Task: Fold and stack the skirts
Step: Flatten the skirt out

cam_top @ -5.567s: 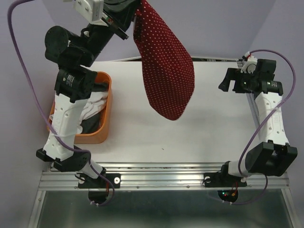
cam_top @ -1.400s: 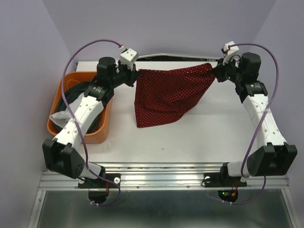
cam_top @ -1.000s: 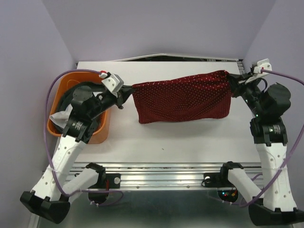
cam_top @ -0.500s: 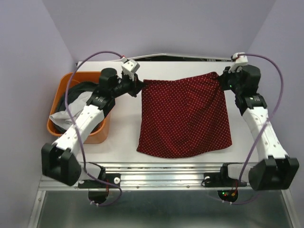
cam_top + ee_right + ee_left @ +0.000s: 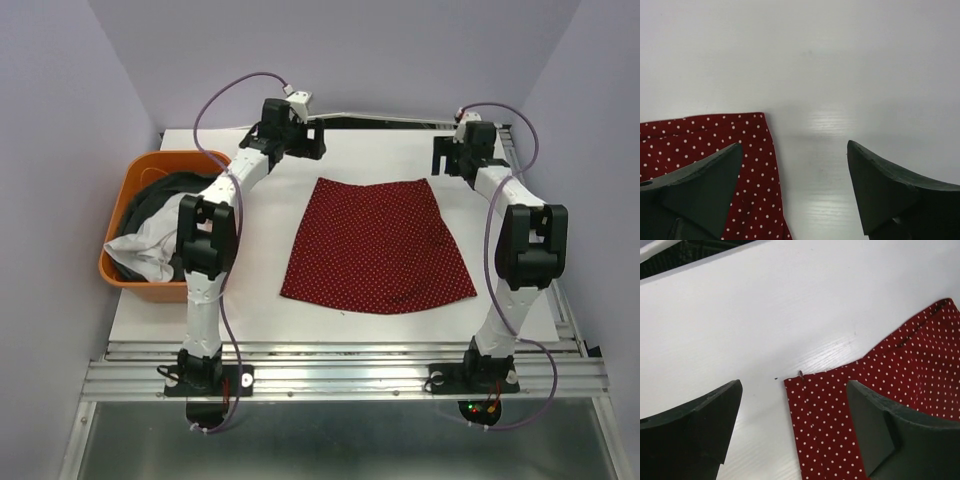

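The left fingers [image 5: 700,430] and the right fingers [image 5: 890,190] both stood spread wide and held nothing. At the far left, an orange basket [image 5: 140,290] sat on the white surface [image 5: 260,290], with the white skirt [image 5: 140,250] and the dark grey skirt [image 5: 165,195] bundled inside it. The left fingers hung over the far left corner of the red skirt [image 5: 375,245], which lay spread flat in the middle of the surface, narrow end far and wide hem near. The right fingers hung over its far right corner, near the surface's far edge.
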Motion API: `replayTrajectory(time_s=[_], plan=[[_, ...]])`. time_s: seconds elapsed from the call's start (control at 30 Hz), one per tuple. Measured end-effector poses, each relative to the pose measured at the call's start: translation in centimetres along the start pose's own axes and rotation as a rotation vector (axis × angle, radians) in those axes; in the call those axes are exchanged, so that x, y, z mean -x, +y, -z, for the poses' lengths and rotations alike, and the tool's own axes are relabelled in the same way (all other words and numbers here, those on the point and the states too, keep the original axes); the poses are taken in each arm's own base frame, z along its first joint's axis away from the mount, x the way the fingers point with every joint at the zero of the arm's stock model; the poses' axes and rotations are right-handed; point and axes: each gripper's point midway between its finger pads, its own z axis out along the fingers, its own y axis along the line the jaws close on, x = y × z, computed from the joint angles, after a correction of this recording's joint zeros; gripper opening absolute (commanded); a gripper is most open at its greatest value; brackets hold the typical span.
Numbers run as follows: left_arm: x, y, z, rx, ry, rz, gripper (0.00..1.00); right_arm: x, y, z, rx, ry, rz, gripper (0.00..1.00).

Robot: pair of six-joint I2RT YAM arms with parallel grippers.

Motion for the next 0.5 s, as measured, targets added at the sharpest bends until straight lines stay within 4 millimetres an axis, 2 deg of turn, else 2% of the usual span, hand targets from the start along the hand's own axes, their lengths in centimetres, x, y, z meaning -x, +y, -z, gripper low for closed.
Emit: replayTrajectory(time_s=[0.07, 0.13, 0.23, 0.3, 0.37, 0.47, 0.5], plan=[[0.9, 1.4, 0.9, 0.05, -0.015, 0.012, 0.99, 2.0, -0.3, 0.3, -0.005, -0.04, 0.016, 0.89], [1.6, 1.9, 2.2, 0.071, -0.032, 0.011, 0.98, 4.4, -0.4, 0.7, 0.003, -0.098, 0.033, 0.84], [0.9, 2.0, 5.4, 0.082, -0.027, 0.02, 0.87, 6.0, 0.3, 1.2, 0.052, -0.139, 0.071, 0.75], [0.0, 1.4, 7.4, 0.068, -0.018, 0.03, 0.82, 5.6, 1.0, 1.3, 0.096, -0.119, 0.089, 0.71], [-1.8, 0.3, 9.0, 0.039, 0.005, 0.05, 0.79, 4.5, 1.6, 1.3, 0.135, -0.081, 0.101, 0.67], [-4.9, -0.7, 9.9, 0.008, 0.063, 0.085, 0.77, 2.3, 2.4, 0.9, 0.186, -0.012, 0.116, 0.65], [-6.8, -0.9, 10.1, 0.002, 0.099, 0.1, 0.77, 0.8, 2.7, 0.6, 0.209, 0.034, 0.123, 0.65]])
